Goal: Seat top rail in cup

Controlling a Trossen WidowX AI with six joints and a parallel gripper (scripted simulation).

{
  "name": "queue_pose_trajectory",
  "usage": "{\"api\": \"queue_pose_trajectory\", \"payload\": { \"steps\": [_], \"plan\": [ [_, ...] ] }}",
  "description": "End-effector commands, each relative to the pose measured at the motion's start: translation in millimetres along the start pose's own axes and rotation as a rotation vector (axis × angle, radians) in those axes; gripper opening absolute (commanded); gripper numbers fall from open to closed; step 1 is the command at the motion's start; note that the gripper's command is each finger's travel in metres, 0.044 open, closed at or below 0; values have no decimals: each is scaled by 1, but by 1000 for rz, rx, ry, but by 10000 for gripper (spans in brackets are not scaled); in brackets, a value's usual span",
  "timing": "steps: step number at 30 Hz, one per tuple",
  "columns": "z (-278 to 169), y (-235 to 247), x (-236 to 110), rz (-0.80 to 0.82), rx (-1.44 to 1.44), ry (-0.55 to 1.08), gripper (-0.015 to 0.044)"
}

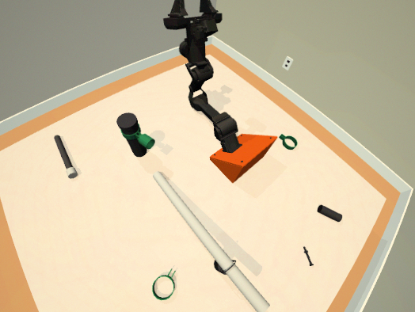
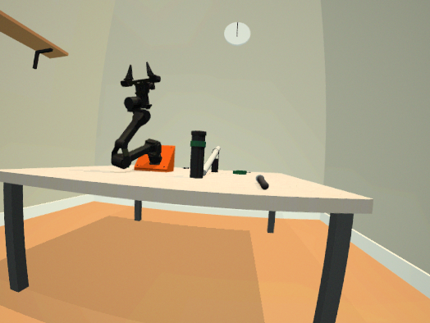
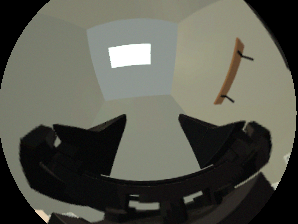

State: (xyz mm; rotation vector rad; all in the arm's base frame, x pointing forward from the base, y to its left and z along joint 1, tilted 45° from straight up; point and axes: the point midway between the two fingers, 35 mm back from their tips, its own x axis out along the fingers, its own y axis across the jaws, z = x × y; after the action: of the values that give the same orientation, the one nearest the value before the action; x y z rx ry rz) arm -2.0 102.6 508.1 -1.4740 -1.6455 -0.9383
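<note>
The big black post [image 1: 132, 136] [image 2: 198, 156] stands upright on the table with a black cap on top. A green brace band [image 1: 128, 136] [image 2: 198, 143] sits high on it, just under the cap, and its green rail-end cup [image 1: 147, 141] points toward the rail. The long white rail [image 1: 206, 237] [image 2: 212, 158] runs through a dark loop cap [image 1: 220, 268]; its cut end [image 1: 158, 175] lies short of the cup, apart from it. My gripper [image 1: 192, 5] [image 2: 139, 70] [image 3: 153, 116] is open and empty, pointing up, high above the table and far from the rail.
The arm stands on an orange base [image 1: 243, 154] [image 2: 157, 160]. Loose on the table lie a black tube with a white end [image 1: 65, 156], a short black tube [image 1: 329, 213] [image 2: 262, 182], two green bands [image 1: 163, 287] [image 1: 288, 142] and a small black bolt [image 1: 308, 256].
</note>
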Motion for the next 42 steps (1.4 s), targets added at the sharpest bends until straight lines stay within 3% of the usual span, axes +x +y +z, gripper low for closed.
{"api": "queue_pose_trajectory", "payload": {
  "steps": [1, 10, 21, 31, 42],
  "plan": [
    [2, 2, 1, 8, 13, -8, 426],
    [106, 92, 11, 504, 596, -262, 440],
    [185, 170, -32, 1099, 989, -215, 440],
    [231, 224, -102, 1657, 1161, 93, 440],
    [244, 261, -193, 2113, 1047, 704, 440]
  ]
}}
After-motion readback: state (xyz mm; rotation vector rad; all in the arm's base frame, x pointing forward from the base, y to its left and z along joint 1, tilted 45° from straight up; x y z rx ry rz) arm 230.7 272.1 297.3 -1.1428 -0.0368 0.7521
